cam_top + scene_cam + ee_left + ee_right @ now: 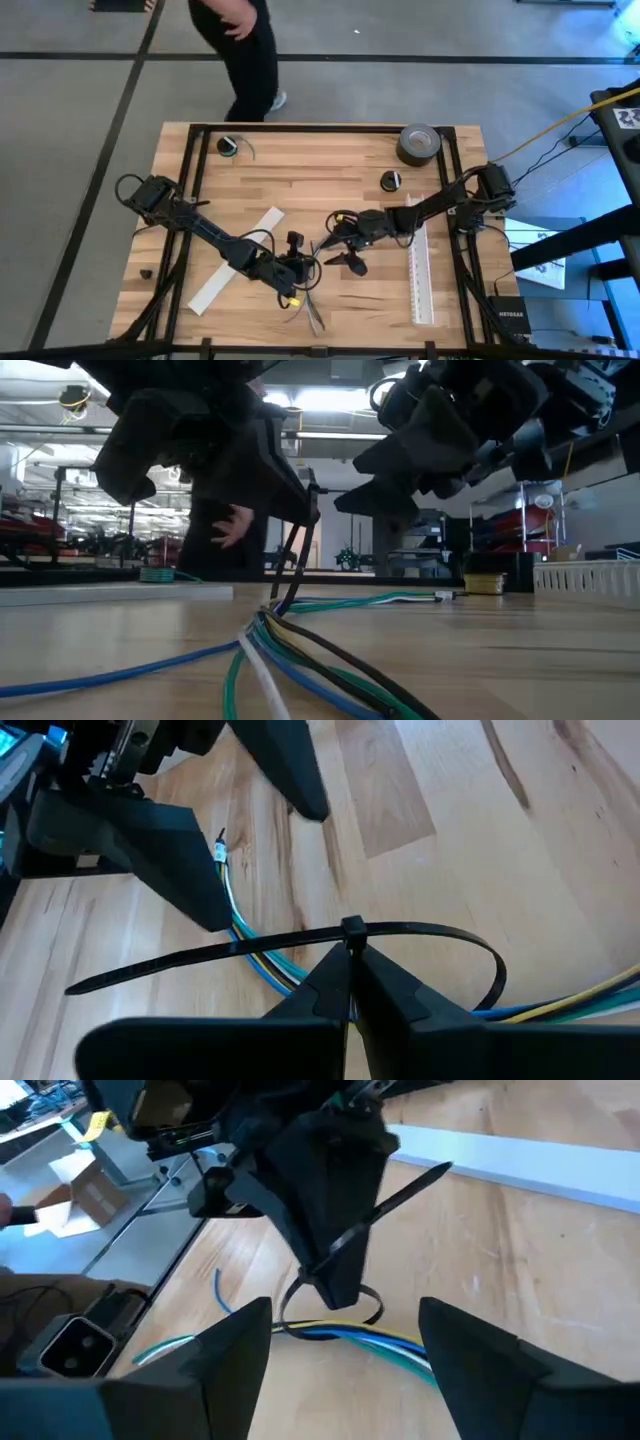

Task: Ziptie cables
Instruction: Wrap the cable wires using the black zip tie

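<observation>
Near-centre of surface (330, 170): ziptie (400, 932) already looped round cables (385, 1342), head threaded. Left gripper (350, 975) had fingers pressed together on the ziptie head, likely anchoring it. Right gripper (345, 1350), fingers spread, hovered just beside, probably positioned to pull the tail.

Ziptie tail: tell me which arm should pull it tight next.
Right, probably. The left gripper is shut on the ziptie at its head, with the loop already around the cables. The right gripper is open and empty, facing the loop, with the free tail sticking up close by.
</observation>
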`<action>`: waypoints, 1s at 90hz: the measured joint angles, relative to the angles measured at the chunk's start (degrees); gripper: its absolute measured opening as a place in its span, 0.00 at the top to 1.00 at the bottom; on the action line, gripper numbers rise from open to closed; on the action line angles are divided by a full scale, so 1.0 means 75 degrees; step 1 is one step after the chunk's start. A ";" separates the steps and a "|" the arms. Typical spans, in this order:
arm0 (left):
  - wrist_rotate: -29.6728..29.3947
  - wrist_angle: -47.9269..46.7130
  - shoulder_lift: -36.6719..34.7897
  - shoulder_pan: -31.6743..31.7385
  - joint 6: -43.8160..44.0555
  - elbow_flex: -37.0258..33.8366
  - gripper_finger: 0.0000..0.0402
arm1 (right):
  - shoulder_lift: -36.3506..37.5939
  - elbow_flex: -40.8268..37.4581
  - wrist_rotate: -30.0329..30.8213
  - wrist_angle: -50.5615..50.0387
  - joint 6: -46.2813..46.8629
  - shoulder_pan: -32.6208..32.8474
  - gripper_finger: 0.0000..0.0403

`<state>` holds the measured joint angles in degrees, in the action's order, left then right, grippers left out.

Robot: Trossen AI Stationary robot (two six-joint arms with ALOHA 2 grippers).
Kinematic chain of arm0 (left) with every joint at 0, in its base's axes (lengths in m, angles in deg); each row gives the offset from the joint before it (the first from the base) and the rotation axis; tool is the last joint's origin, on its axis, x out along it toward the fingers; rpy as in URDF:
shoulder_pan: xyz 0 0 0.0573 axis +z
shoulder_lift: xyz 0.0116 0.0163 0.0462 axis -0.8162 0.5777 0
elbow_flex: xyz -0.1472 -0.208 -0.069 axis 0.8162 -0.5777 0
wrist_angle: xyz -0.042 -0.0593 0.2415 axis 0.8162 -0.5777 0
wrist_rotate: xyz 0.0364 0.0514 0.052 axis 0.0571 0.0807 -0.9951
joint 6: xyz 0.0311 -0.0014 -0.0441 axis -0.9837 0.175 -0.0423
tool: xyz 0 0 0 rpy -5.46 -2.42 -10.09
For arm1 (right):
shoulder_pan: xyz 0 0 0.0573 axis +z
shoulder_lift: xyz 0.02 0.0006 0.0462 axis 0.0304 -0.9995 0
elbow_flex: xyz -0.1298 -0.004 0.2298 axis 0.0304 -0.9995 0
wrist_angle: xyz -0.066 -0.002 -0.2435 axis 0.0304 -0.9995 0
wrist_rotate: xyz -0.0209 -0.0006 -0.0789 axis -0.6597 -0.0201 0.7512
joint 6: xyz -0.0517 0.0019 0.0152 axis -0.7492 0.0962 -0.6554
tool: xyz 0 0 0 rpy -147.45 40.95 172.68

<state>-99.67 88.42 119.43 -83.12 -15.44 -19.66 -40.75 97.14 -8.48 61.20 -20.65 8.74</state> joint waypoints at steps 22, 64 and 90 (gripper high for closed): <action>0.0000 0.0005 0.0000 0.0001 -0.0002 0.0000 1.00 | -0.0012 0.0000 0.0145 0.0310 -0.0014 0.0007 0.40; 0.0000 0.0148 0.0000 0.0010 -0.0023 0.0000 1.00 | -0.1103 0.1022 -0.0394 0.0696 0.0040 0.0000 0.40; 0.0006 0.0125 0.0000 0.0007 -0.0034 0.0003 1.00 | -0.1134 0.1025 -0.0773 0.0469 -0.0014 -0.0003 0.51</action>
<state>-99.63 89.36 119.43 -83.07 -15.70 -19.64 -49.25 104.83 -14.28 64.71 -20.76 8.71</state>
